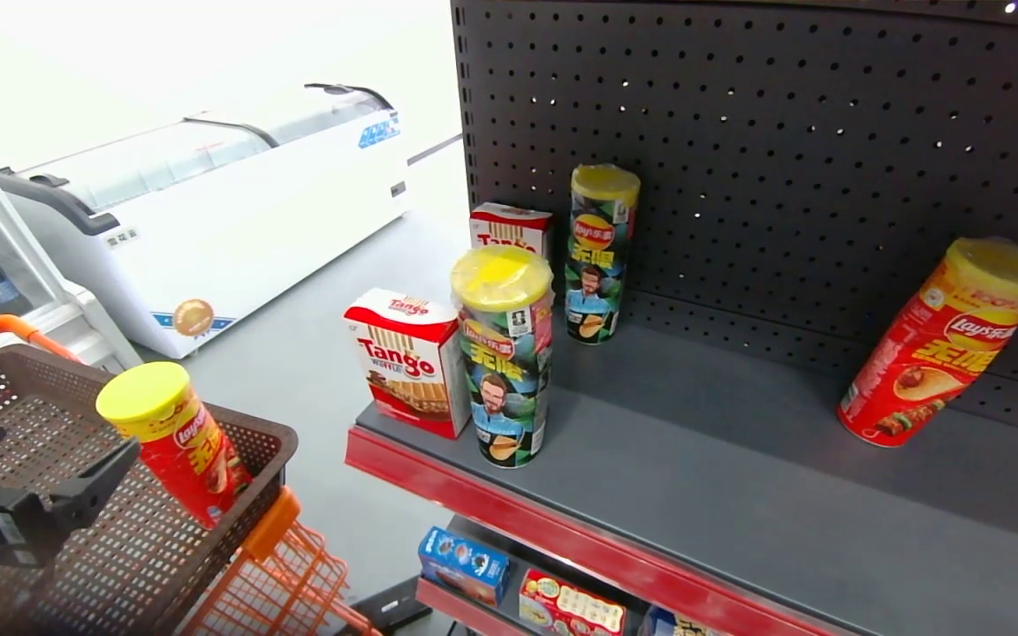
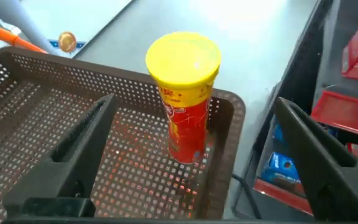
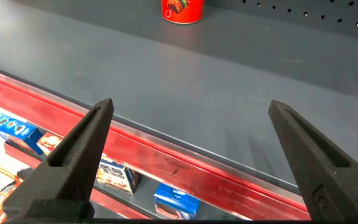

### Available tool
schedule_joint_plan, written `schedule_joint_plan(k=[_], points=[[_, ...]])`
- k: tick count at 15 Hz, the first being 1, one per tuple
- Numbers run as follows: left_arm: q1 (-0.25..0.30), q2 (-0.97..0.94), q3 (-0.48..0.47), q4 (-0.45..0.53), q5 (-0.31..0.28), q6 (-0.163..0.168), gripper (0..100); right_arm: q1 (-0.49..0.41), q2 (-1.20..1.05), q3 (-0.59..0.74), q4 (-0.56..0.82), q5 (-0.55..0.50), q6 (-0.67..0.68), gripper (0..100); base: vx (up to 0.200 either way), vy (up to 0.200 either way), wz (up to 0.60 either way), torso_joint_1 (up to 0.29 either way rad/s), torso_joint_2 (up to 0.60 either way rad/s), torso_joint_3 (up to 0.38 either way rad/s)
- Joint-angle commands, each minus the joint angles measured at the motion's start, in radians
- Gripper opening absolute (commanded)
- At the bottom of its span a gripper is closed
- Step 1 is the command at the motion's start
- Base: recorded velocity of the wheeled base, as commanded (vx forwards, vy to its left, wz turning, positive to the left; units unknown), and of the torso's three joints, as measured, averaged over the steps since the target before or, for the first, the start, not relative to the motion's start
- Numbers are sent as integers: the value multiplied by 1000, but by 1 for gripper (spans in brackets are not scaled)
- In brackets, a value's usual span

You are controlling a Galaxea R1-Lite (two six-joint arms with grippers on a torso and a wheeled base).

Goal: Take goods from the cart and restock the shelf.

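The goods go by their wrappers here. In the head view, at 8 o'clock, a red can with a yellow lid (image 1: 178, 442) stands upright in the far corner of the brown perforated cart basket (image 1: 248, 508), close to the wall. Its label has yellow characters on red.

On the shelf (image 1: 695, 459), near the centre, two dark-labelled cans with yellow lids carry a printed figure. One (image 1: 505, 353) stands at the red front lip (image 1: 509, 508), the other (image 1: 599, 252) is back at 12 o'clock by the pegboard (image 1: 783, 132). Just beside each, on the 9 o'clock side, stands a red-and-white wafer box, one in front (image 1: 407, 362) and one behind (image 1: 509, 230). At 3 o'clock a second red can (image 1: 942, 344) stands against the pegboard, well apart from the rest.

Between the dark cans and that red can, the grey shelf deck lies bare from the lip to the pegboard. Below the lip, at 6 o'clock, a blue box (image 1: 463, 564) sits on the lower shelf.

My left fingers (image 2: 79, 149) are spread wide over the basket and clamp nothing. The red can stands ahead of the gap between them, with room on both sides. My right fingers (image 3: 73, 155) are equally wide apart, holding nothing, above the shelf's red lip and the bare deck.
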Motion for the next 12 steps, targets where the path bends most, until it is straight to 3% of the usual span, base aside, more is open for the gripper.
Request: schedule_joint_plan(k=[1,4,6,7,12], points=[[11,279,28,-171,-5,7,100,0,1,0,0,0,0,100,0,0,0,0,0,0],[14,384,30,-257,-5,15,100,0,1,0,0,0,0,100,0,0,0,0,0,0],[13,423,25,-264,-3,64,100,1,1,0,0,0,0,100,0,0,0,0,0,0],[11,437,22,-264,-3,72,100,0,1,0,0,0,0,100,0,0,0,0,0,0],[13,536,-13,-312,-2,70,100,0,1,0,0,0,0,100,0,0,0,0,0,0]])
